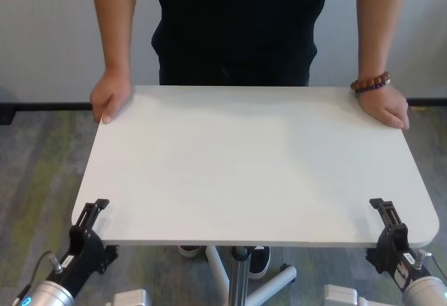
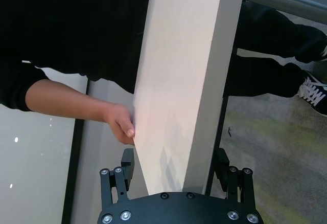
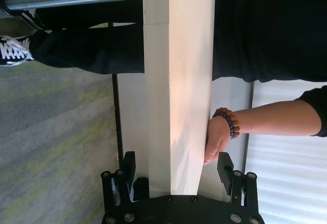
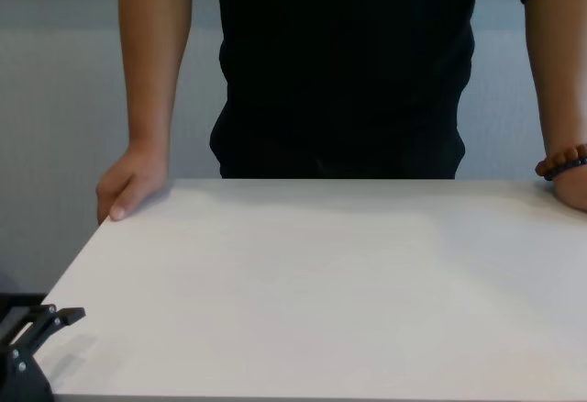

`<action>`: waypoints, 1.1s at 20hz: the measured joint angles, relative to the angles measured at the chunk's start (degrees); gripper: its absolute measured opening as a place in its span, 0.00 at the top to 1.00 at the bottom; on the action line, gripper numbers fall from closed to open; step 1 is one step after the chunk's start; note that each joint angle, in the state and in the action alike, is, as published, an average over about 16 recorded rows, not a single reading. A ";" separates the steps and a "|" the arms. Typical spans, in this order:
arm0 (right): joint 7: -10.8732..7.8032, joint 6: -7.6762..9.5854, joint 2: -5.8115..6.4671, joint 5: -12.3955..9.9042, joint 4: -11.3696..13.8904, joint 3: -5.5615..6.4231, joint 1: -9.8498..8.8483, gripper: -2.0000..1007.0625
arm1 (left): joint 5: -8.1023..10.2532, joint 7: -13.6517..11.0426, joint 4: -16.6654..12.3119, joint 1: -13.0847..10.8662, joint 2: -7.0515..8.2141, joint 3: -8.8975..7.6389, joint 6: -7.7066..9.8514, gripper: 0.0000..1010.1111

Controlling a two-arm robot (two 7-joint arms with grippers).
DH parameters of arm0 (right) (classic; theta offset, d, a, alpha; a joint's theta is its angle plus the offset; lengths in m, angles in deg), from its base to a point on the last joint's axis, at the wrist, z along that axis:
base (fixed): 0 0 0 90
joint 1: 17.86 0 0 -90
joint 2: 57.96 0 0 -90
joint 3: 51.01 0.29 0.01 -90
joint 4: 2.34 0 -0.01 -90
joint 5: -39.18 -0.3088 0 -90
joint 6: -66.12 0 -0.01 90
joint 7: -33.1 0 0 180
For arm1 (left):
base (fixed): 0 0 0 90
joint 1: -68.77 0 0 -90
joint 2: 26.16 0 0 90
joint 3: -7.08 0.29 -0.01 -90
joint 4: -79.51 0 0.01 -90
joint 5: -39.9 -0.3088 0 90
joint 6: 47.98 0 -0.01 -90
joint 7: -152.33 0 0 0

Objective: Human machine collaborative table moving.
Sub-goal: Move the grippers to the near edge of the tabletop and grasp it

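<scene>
The table (image 1: 258, 166) is held by the human (image 1: 237, 26) at its far corners. Its near edge is set between the wide-open fingers of the left gripper (image 2: 176, 170) and the right gripper (image 3: 176, 170) — one finger above, one below. Nothing seems squeezed yet. The long side runs across, from one gripper to the other.

Left claw (image 1: 93, 212) and right claw (image 1: 385, 212) reach forward, jaws spread wide.

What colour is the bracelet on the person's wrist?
Reddish-brown beads; the bracelet shows best in the head view.
</scene>
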 joint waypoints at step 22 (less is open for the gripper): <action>-0.10 0.26 0.03 0.10 0.05 -0.10 0.06 0.05 | 0.06 0.00 0.00 0.00 0.00 -0.02 0.00 0.02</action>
